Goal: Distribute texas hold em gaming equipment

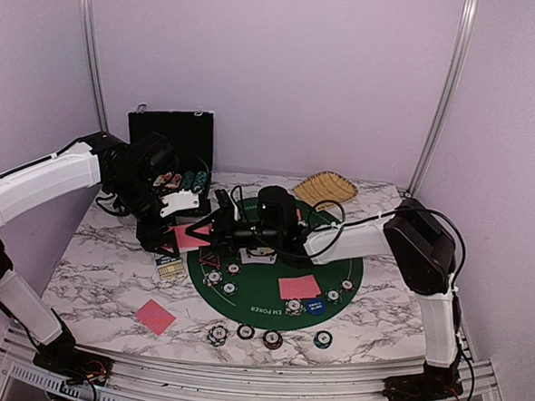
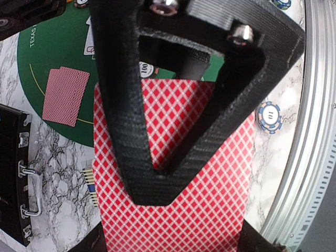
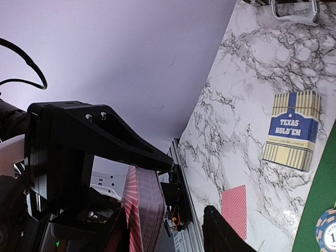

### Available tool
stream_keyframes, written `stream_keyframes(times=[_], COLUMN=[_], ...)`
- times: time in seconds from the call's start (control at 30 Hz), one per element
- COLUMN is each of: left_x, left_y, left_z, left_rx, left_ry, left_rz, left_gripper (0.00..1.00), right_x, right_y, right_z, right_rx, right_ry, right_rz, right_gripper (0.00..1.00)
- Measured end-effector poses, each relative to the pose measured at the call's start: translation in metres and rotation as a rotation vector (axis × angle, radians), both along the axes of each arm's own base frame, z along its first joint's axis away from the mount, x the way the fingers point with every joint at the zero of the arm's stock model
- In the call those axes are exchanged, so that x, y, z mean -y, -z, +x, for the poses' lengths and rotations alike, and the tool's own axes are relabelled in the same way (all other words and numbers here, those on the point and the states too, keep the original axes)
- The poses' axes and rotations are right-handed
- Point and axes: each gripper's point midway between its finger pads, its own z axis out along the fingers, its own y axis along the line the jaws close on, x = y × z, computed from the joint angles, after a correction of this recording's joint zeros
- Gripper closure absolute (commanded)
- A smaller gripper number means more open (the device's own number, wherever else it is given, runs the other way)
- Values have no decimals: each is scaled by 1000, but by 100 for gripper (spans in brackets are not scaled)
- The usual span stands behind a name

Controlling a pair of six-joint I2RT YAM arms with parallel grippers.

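My left gripper (image 2: 157, 202) is shut on a deck of pink-red-backed playing cards (image 2: 210, 210), held above the table's left half (image 1: 191, 236). My right gripper (image 1: 213, 239) reaches in from the right. Its fingers stand apart on either side of the deck's edge (image 3: 146, 210), with a gap on the right side (image 3: 165, 239). Two cards (image 1: 298, 287) lie face down on the green round mat (image 1: 354, 274). One single card (image 1: 155, 316) lies at the front left. Striped poker chips (image 1: 273, 338) sit in a row by the near edge, others on the mat (image 1: 213, 277).
A Texas Hold'em card box (image 1: 168, 265) lies under the deck. An open black case (image 1: 171, 138) stands at the back left, a tan woven basket (image 1: 325, 188) at the back. The metal rail (image 1: 239, 376) bounds the near edge.
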Motion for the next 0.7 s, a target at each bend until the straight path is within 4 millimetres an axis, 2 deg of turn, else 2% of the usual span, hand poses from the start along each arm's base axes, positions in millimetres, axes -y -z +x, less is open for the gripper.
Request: stream_keyframes(times=[0.4, 0.57, 0.7], left_x=[-1, -1, -2], left_y=[0, 0, 1], left_z=[1, 1, 2], left_rx=[4, 5, 8], left_ry=[-2, -3, -4], left_rz=[5, 7, 12], left_gripper=[100, 100, 100], right_x=[15, 17, 17], right_y=[-7, -6, -8], right_z=[-4, -5, -6], right_rx=[5, 4, 3], right_ry=[-4, -9, -15], right_rz=[-31, -34, -32], right_gripper=[55, 72, 78])
